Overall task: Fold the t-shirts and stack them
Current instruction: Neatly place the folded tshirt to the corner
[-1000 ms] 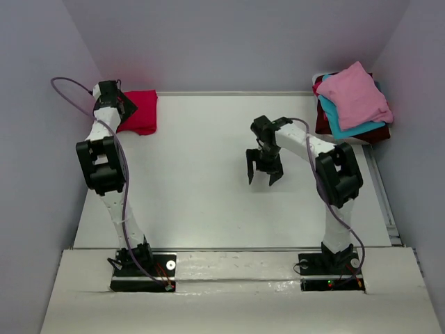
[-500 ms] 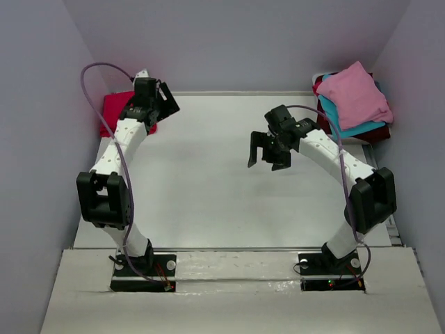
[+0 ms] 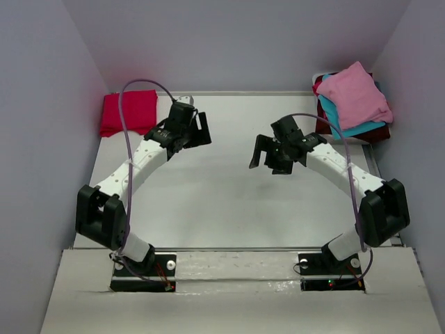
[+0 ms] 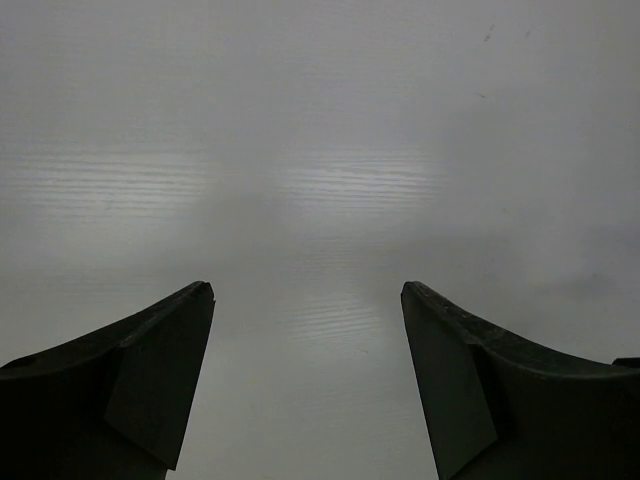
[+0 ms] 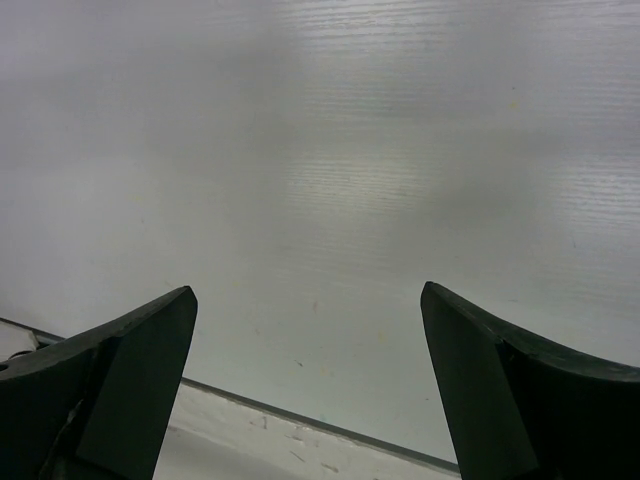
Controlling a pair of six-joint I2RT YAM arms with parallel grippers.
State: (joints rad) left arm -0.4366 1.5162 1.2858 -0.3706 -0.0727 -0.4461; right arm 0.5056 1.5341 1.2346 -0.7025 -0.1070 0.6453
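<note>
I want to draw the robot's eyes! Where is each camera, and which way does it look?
Top: high behind the arms, looking down at the table, red shirt and shirt pile; both arms show.
Left wrist: on the left gripper, facing bare table; its fingers show.
Right wrist: on the right gripper, facing table; its fingers show.
Shared: both wrist views show table between open fingers.

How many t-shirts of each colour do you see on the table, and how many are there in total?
red t-shirt: 1
pink t-shirt: 1
teal t-shirt: 1
dark maroon t-shirt: 1
Total visible: 4 (the pile on the right may hide more)
</note>
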